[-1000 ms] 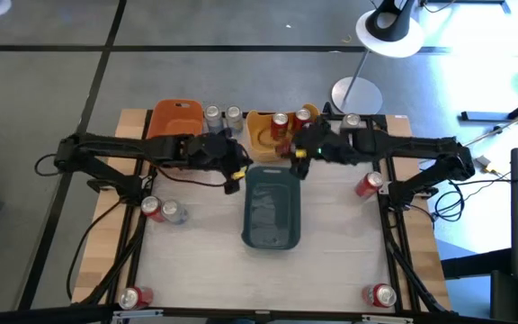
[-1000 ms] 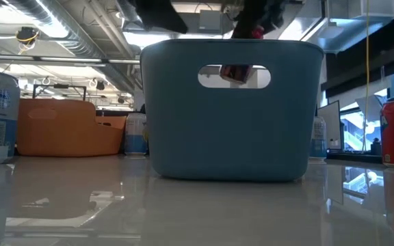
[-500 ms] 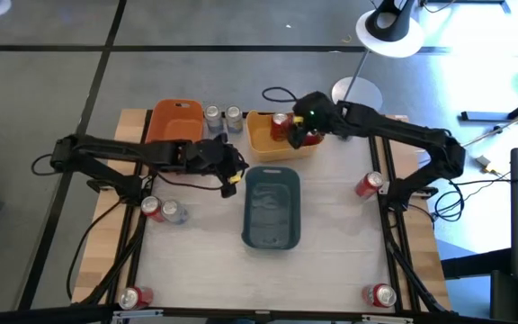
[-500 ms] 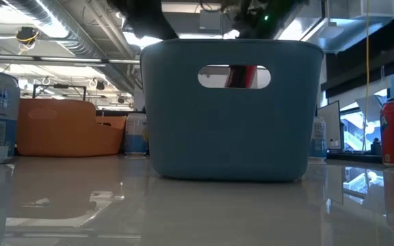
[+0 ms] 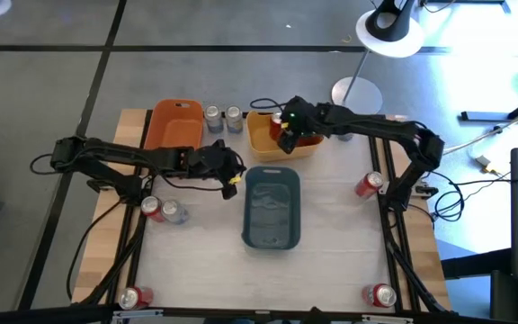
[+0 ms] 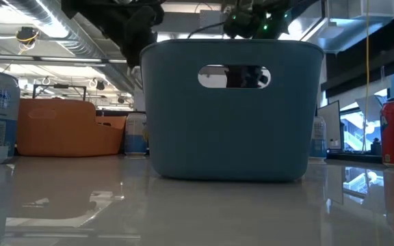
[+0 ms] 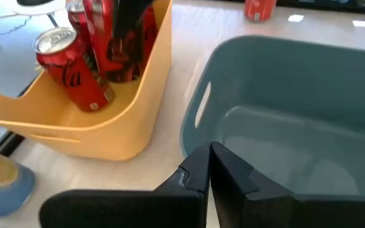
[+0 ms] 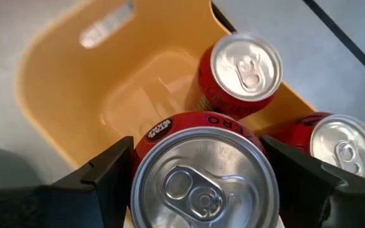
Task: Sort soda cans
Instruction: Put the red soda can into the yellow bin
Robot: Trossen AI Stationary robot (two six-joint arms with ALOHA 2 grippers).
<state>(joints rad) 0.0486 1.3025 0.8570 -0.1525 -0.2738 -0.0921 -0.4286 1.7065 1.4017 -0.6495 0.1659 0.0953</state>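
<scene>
My right gripper (image 5: 286,135) hangs over the yellow bin (image 5: 263,144) at the table's far middle, shut on a red soda can (image 8: 201,180). Two more red cans (image 8: 246,69) (image 8: 334,149) stand upright in that bin. My left gripper (image 7: 211,168) is shut with nothing in it. It hovers by the far left corner of the blue-grey bin (image 5: 271,209), near the yellow bin. My right gripper pinches the red can's side wall just below its top rim (image 8: 141,149), one finger (image 8: 100,180) on either side. The fingers slant down from above. The can stands upright inside the yellow bin (image 7: 125,38); whether its base rests on the floor I cannot tell.
The orange bin (image 5: 174,121) sits at the far left, with two silver cans (image 5: 212,115) (image 5: 233,115) beside it. A red can (image 5: 151,209) and a silver one (image 5: 174,212) stand at the left. Red cans stand at the right (image 5: 370,184) and near both front corners (image 5: 135,297) (image 5: 380,294).
My right gripper has carried the red can from above the blue-grey bin's far right corner toward the far edge and left, then down into the yellow bin. My left gripper has sunk a little beside the blue-grey bin and stayed shut.
</scene>
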